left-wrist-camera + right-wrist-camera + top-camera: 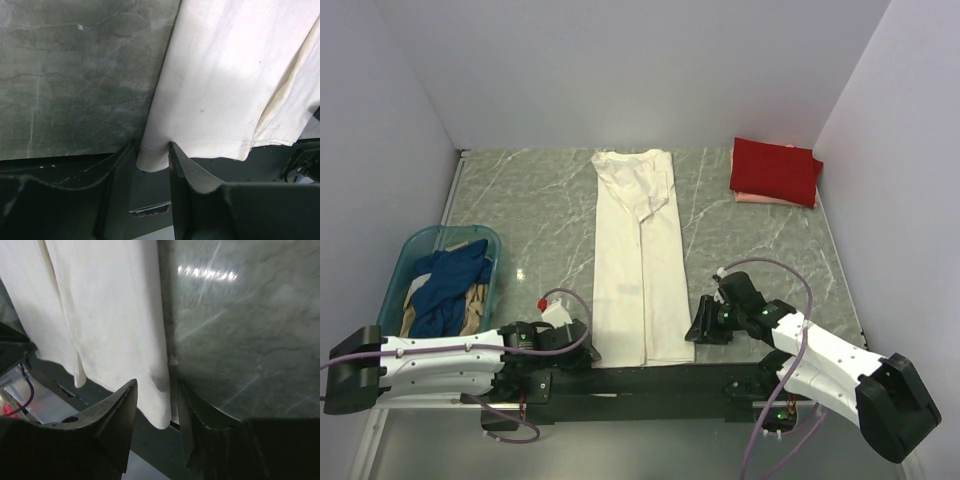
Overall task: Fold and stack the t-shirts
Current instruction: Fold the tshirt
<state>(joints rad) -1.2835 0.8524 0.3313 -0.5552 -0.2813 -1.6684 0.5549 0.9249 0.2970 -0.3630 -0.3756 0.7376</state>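
Nearest, the left gripper point(151, 150) and right gripper point(156, 390) each stand parted astride a near hem corner of the cream-white t-shirt point(640, 250), a long smooth strip at the centre of the table point(530, 200), sleeves folded in. Judged under half done: the red t-shirt point(775, 168) lies stacked on the pale pink t-shirt point(760, 198) far right, while the dark blue t-shirt point(450, 280) and tan t-shirt point(475, 305) lie crumpled in the teal basket point(415, 250).

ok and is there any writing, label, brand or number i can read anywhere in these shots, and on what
None: no view shows readable text.
The cream-white t-shirt, the red t-shirt, the pale pink t-shirt under it and the teal basket show no print, label or logo.
The small red and white item by the left arm is too small to read.
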